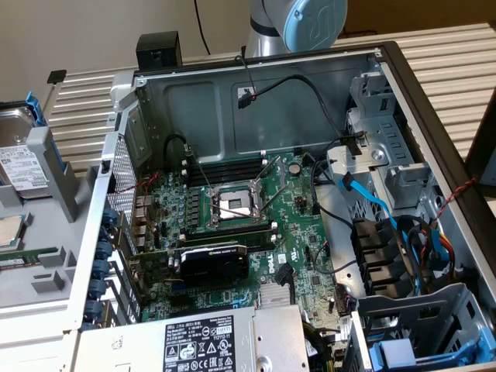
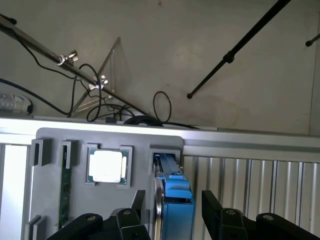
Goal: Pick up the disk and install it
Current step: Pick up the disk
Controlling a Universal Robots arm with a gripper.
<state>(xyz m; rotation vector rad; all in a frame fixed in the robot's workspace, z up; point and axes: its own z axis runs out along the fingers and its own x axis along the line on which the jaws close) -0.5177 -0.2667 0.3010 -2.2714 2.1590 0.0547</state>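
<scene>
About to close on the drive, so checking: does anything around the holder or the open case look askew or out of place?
Nothing stands out. The silver hard drive in its blue plastic carrier stands upright in its slot of the grey holder block, with the open hand straddling it.

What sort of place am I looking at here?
Probably a robotics test bench for computer assembly: an open computer case, a gray tray holding a hard drive, and a robot arm.
</scene>
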